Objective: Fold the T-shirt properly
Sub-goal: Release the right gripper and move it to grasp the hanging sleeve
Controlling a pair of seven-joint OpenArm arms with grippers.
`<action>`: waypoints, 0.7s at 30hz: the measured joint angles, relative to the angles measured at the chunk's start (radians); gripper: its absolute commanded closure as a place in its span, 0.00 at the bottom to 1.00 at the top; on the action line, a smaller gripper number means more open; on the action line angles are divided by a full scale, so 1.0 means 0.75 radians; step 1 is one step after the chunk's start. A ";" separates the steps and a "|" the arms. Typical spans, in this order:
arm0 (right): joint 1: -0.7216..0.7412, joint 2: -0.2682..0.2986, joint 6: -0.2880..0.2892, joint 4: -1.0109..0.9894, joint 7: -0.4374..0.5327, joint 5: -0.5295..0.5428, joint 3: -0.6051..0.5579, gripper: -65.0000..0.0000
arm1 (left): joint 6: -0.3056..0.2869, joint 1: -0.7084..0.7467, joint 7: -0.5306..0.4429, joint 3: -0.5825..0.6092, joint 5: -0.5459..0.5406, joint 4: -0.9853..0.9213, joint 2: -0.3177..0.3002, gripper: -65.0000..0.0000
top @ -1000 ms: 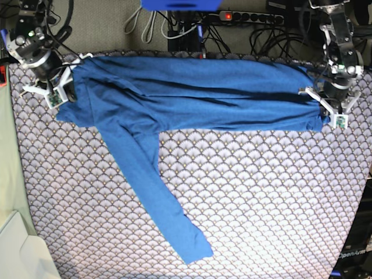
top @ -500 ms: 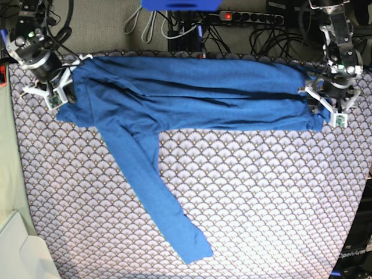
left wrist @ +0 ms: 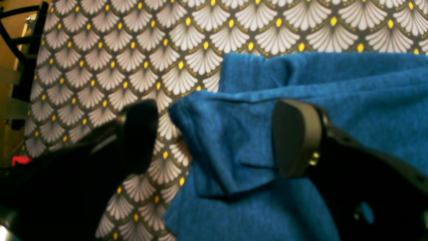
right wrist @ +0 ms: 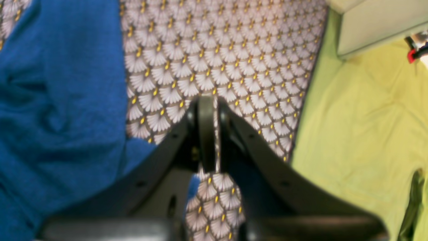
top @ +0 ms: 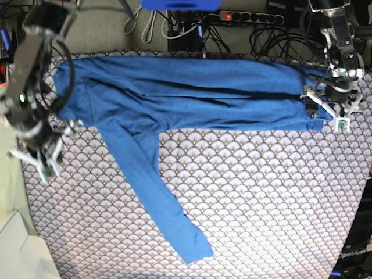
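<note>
T-shirt lies as a long folded band across the far part of the tablecloth, so 1 lengthwise fold looks done. 1 sleeve trails out from the band's underside toward the near edge, unfolded. Judgement: early to mid task; the sleeve has to be tucked in and the band folded across, at least 2 more folds.

Near side first: the right gripper hangs over bare tablecloth just beside the band's end, on the base view's left, clear of the cloth. Right wrist view: right gripper has its jaws pressed together with nothing between them, T-shirt off to one side, not touched.

Farther back: the left gripper sits at the band's other end, on the base view's right. Left wrist view: left gripper jaws spread wide, straddling the T-shirt corner. 1 finger is over the cloth, the other over bare tablecloth. Cloth lies slack between them, not pinched. Arm is angled down steeply at the corner.
</note>
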 measured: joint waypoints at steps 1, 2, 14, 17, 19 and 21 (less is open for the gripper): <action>0.049 0.003 0.001 -0.061 -0.014 -0.031 -0.052 1.00 | 0.001 0.003 0.000 -0.001 0.001 0.000 0.000 0.20; 0.093 -0.001 0.007 -0.131 -0.006 -0.038 -0.094 0.98 | 0.001 0.006 0.001 -0.002 0.002 0.000 0.002 0.20; 0.586 -0.117 -0.074 -1.081 0.339 -0.156 -0.350 0.60 | 0.001 0.006 0.004 0.003 0.001 0.001 0.002 0.20; 0.688 -0.150 -0.122 -1.308 0.442 -0.154 -0.350 0.60 | -0.002 0.006 0.002 0.005 0.000 0.001 0.003 0.20; 0.753 -0.161 -0.181 -1.449 0.535 -0.157 -0.350 0.60 | -0.001 0.006 0.005 0.001 0.001 0.001 0.002 0.20; 0.804 -0.163 -0.217 -1.576 0.617 -0.156 -0.348 0.60 | -0.001 0.005 0.003 -0.002 0.000 0.001 0.002 0.20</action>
